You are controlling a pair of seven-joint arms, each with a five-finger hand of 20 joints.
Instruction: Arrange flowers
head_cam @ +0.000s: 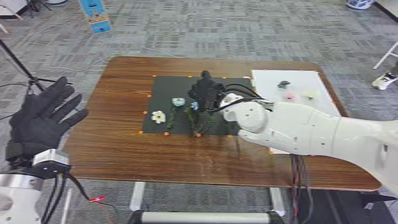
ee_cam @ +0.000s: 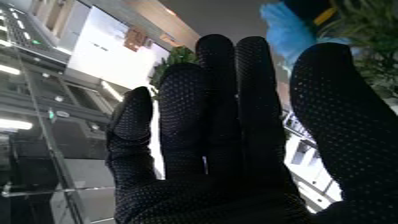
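in the head view, left to right: a left robot hand [head_cam: 43,117], the first of two, is open beside the one brown wooden surface [head_cam: 111,135], palm visible, fingers spread. on the surface lies one black mat [head_cam: 169,85] with at least three flower heads: a white flower [head_cam: 158,116], a pale blue flower [head_cam: 179,101] and a smaller blue flower [head_cam: 195,105], with green stems [head_cam: 190,119] near them. over the mat is the right robot hand [head_cam: 206,91], open, fingers straight; whether it touches a stem, i cannot tell. farther right, one white sheet [head_cam: 300,77] holds three small things: a dark piece [head_cam: 283,84], a pink flower [head_cam: 290,95] and a cream flower [head_cam: 309,93]. the right wrist view adds detail to the head view: the right robot hand [ee_cam: 238,192] with its thumb held apart from straight fingers, leafy greenery [ee_cam: 367,25] past the thumb, a light-blue thing [ee_cam: 286,19] and bright strip lights [ee_cam: 14,124].
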